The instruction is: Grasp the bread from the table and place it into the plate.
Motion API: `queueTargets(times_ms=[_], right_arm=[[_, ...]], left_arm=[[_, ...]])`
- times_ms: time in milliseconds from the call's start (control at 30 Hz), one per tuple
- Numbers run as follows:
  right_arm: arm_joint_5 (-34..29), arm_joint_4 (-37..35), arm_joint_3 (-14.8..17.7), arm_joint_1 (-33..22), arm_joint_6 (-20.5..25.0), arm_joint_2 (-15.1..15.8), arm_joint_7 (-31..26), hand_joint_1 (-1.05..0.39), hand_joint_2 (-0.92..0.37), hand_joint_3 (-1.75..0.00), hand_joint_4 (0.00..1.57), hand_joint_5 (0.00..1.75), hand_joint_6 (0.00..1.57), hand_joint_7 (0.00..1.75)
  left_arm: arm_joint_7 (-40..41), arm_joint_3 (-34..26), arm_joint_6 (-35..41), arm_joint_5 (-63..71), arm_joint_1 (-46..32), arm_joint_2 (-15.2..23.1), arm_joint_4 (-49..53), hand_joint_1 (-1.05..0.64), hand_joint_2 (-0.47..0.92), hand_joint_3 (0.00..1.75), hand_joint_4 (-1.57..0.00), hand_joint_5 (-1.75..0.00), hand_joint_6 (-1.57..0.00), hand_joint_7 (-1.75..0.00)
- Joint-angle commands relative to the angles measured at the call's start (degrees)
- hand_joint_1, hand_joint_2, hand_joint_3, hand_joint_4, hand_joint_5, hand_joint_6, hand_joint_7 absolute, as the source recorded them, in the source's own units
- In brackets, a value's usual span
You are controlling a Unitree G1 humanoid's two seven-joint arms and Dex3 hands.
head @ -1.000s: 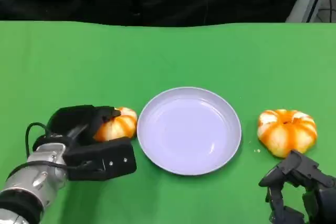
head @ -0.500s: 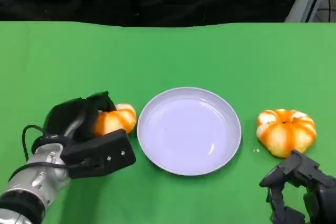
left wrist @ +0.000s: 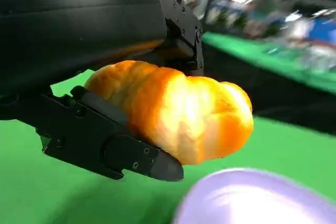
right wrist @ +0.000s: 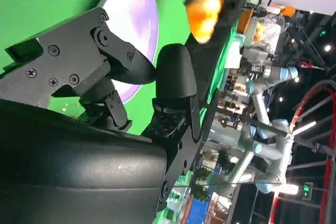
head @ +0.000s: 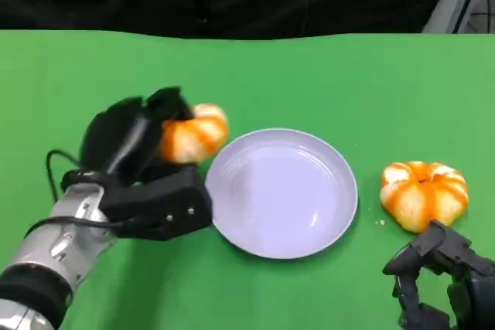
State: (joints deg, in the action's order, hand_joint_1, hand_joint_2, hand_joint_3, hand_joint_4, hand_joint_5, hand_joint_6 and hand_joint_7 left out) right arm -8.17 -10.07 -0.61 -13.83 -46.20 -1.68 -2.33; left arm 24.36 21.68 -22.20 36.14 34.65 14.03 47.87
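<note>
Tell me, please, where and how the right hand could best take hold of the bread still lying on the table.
Probably across its rounded sides, coming down from above. The bread on the table lies flat, domed and ridged, with open cloth all round it and the right hand just in front.

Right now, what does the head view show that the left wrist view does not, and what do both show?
Head view alone: a second bread lying on the green table right of the plate, the right hand low near it holding nothing, and the left forearm. Left wrist view alone: a close look at the fingers clamped under and over the held bread, plus a blurred background. Both: the left hand holding the bread above the table beside the plate.
</note>
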Motion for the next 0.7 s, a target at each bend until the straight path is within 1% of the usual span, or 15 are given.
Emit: queueTargets(times_ms=[33, 67, 133, 167, 367, 400, 433, 467, 533, 633, 667, 700], right_arm=[[0.54, -0.34, 0.20, 0.08, -0.82, 0.65, -0.33, -0.10, -0.57, -1.12, 0.80, 1.75, 0.74, 1.49], [0.13, 0.44, 0.16, -0.29, -0.05, 0.42, -0.55, -0.10, -0.57, -1.12, 0.80, 1.75, 0.74, 1.49], [-0.11, 1.27, 0.03, -0.70, 0.67, 0.08, -0.80, -0.10, -0.57, -1.12, 0.80, 1.74, 0.75, 1.49], [-0.06, 1.31, -0.03, -0.72, 0.60, 0.04, -0.81, -0.09, -0.58, -1.11, 0.80, 1.75, 0.74, 1.49], [-0.22, 1.94, -0.13, -0.97, 1.33, 0.05, -0.79, -0.11, -0.60, -1.08, 0.81, 1.75, 0.74, 1.50], [-0.05, 1.52, -0.13, -0.73, 0.75, 0.14, -0.72, -0.11, -0.60, -1.07, 0.81, 1.75, 0.74, 1.50], [0.07, 1.20, -0.13, -0.55, 0.31, 0.20, -0.67, -0.10, -0.58, -1.12, 0.81, 1.75, 0.74, 1.51], [-0.12, 1.79, -0.21, -0.85, 0.88, 0.12, -0.70, -0.09, -0.57, -1.14, 0.81, 1.75, 0.73, 1.51], [-0.36, 2.09, -0.30, -1.06, 1.03, 0.01, -0.83, -0.09, -0.56, -1.15, 0.80, 1.75, 0.73, 1.50], [-0.47, 1.94, -0.34, -1.05, 0.85, -0.05, -0.97, -0.10, -0.56, -1.15, 0.80, 1.75, 0.74, 1.50], [-0.51, 1.40, -0.32, -0.72, 0.34, -0.04, -1.05, -0.11, -0.56, -1.14, 0.81, 1.75, 0.74, 1.50], [-0.53, 1.00, -0.31, -0.46, -0.06, -0.03, -1.13, -0.11, -0.56, -1.14, 0.81, 1.75, 0.74, 1.51]], left_arm=[[-1.97, 0.37, -0.87, -0.47, 0.79, -0.95, -1.79, -0.07, 0.92, 0.38, -0.58, -1.75, -0.55, -1.64], [-2.69, 1.28, -0.38, 0.48, 1.16, -1.26, -2.33, -0.07, 0.92, 0.38, -0.58, -1.75, -0.55, -1.65], [-3.70, 2.68, -0.02, 1.76, 1.80, -1.97, -3.05, -0.05, 0.90, 0.32, -0.58, -1.75, -0.61, -1.53], [-3.97, 3.04, -0.06, 2.01, 1.99, -2.23, -3.18, -0.05, 0.90, 0.31, -0.58, -1.75, -0.62, -1.51], [-5.40, 3.80, -0.54, 1.81, 2.78, -3.69, -3.10, -0.04, 0.92, 0.32, -0.56, -1.75, -0.62, -1.51], [-5.69, 4.31, -0.34, 2.11, 3.47, -4.63, -2.36, -0.04, 0.92, 0.32, -0.56, -1.75, -0.62, -1.51], [-5.90, 4.69, -0.20, 2.35, 4.00, -5.35, -1.79, -0.07, 0.92, 0.33, -0.59, -1.70, -0.68, -1.36], [-5.95, 5.57, 0.68, 3.25, 4.60, -6.30, -1.33, -0.08, 0.92, 0.31, -0.59, -1.70, -0.70, -1.30], [-5.93, 6.65, 1.46, 4.06, 5.27, -7.48, -0.49, -0.08, 0.92, 0.20, -0.57, -1.71, -0.73, -1.23], [-5.56, 7.15, 1.04, 3.98, 5.73, -8.15, 0.76, -0.09, 0.92, 0.18, -0.56, -1.72, -0.71, -1.26], [-4.92, 7.50, 0.33, 4.03, 6.19, -8.73, 2.42, -0.09, 0.92, 0.21, -0.55, -1.73, -0.69, -1.30], [-4.41, 7.77, -0.23, 4.07, 6.57, -9.16, 3.74, -0.09, 0.92, 0.27, -0.54, -1.74, -0.65, -1.39]])
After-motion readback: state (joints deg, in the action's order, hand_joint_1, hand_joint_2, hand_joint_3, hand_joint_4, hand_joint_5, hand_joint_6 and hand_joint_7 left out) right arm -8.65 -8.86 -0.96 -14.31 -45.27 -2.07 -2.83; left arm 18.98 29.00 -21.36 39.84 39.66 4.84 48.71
